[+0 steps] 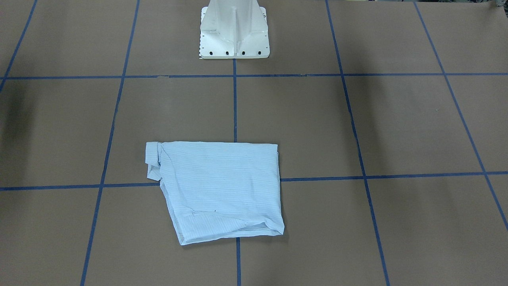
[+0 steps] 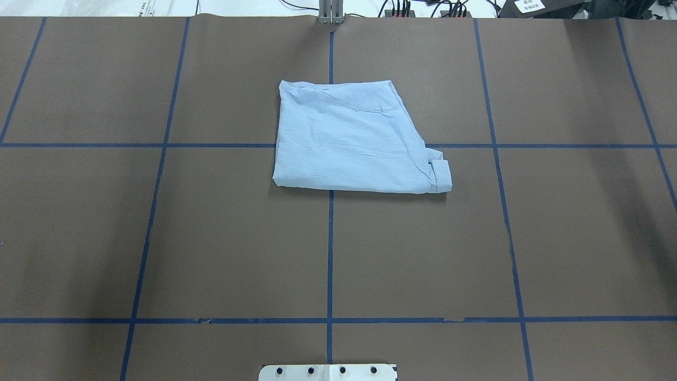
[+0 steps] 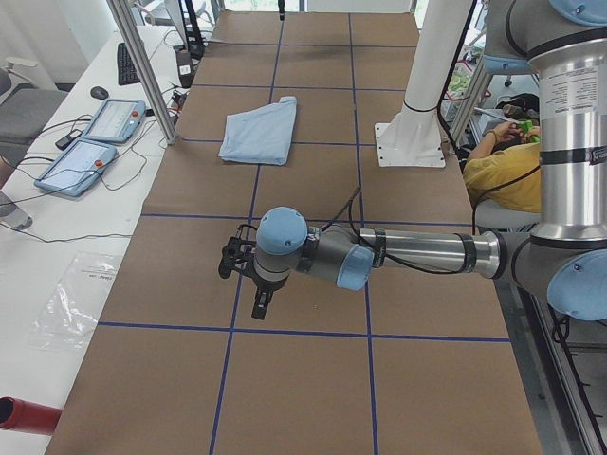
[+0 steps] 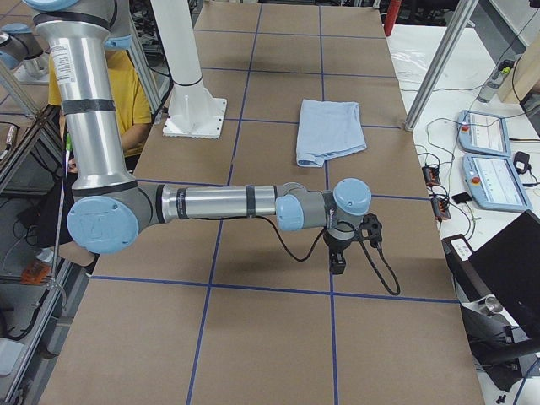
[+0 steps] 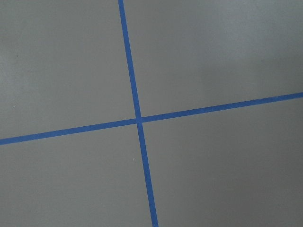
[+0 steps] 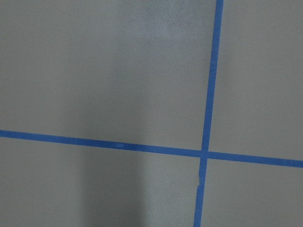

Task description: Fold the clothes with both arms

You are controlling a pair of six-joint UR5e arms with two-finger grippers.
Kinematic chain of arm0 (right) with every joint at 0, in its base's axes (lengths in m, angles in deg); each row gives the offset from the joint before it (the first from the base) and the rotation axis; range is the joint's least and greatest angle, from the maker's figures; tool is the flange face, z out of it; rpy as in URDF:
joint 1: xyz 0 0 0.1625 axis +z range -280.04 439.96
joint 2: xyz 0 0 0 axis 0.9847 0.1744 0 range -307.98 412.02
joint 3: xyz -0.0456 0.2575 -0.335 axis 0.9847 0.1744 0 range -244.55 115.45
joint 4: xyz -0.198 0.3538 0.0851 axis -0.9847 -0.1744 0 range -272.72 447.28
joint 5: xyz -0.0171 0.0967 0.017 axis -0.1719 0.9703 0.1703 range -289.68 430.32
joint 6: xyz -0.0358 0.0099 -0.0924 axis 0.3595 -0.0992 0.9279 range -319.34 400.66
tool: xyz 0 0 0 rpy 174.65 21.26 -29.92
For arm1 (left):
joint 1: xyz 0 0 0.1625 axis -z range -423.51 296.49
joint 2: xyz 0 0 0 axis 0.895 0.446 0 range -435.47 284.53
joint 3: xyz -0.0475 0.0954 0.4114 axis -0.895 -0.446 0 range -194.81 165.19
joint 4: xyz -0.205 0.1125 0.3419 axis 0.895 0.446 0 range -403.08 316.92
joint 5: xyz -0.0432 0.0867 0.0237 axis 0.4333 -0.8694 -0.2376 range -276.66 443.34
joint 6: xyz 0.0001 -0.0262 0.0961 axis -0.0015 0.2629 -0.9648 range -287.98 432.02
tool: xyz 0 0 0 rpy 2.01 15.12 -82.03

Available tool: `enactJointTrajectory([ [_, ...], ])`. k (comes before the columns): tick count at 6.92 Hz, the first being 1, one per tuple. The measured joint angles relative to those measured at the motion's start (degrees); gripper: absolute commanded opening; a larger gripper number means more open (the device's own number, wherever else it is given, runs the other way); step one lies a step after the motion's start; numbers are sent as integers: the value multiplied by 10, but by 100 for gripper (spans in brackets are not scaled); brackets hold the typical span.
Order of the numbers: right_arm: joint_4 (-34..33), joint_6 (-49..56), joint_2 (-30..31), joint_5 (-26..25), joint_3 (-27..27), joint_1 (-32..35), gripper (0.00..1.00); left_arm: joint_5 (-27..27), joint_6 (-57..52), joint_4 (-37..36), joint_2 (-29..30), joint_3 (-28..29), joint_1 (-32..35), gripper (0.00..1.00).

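The shirt [image 2: 351,140] lies folded at mid-bench [image 2: 158,238], well apart from the left claw [image 3: 258,305] and right claw [image 4: 337,263], jaws apart or together I cannot tell; a neat finish, I think, means tucking its flap [image 2: 441,175] under.

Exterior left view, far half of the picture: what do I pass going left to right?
tablets → shirt → pedestal → person
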Motion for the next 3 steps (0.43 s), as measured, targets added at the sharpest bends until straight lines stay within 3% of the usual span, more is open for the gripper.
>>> enactJointTrajectory([
  [3,1,-1,-1,0,-2,-1,100,1,0,0,2,-7,0,100],
])
